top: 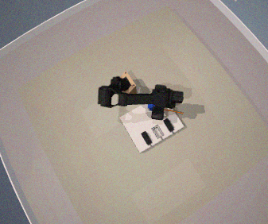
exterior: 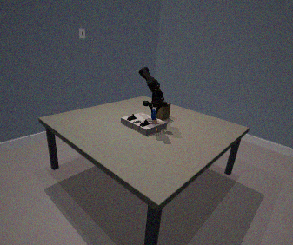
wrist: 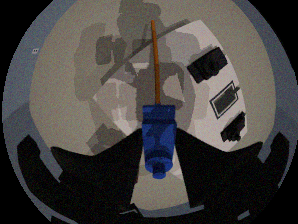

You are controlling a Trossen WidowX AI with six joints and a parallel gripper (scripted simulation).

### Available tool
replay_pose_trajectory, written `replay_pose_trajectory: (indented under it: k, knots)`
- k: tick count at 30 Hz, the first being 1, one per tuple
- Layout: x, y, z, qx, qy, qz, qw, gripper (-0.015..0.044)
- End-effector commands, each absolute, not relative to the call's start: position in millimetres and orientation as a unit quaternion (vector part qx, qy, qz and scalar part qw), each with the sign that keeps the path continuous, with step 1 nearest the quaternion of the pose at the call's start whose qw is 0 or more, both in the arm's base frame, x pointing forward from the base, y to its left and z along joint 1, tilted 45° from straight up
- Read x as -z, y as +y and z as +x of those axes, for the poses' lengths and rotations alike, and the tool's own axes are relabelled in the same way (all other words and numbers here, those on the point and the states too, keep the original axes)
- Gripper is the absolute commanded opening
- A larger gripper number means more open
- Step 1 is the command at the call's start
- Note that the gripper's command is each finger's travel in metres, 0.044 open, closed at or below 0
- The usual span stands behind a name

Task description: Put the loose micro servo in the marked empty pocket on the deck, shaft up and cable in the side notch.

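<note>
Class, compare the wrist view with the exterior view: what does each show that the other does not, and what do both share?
Only the wrist view shows the blue micro servo close up between the dark fingers, its orange cable running away from the camera, and the outlined empty pocket between two seated black servos on the white deck.

Only the exterior view shows the whole table on its legs, the floor and the raised arm.

Both show the servo, the deck and the gripper, shut on the servo.

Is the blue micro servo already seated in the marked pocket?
No, the blue micro servo sits between the end effector fingers, apart from the outlined empty pocket.
</note>
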State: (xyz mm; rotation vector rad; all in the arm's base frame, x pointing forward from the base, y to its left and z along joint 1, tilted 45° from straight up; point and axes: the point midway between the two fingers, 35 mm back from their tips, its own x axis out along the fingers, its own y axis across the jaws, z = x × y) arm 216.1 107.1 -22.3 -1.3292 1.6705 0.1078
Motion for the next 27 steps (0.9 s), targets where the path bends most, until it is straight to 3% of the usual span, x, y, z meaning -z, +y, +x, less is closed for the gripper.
replay_pose_trajectory:
  k: [1,27]
  knots:
    - [12,115,214,-0.046,0.682,-0.541,0.490,0.0000]
    - [2,108,236,-0.045,0.682,-0.542,0.490,0.0000]
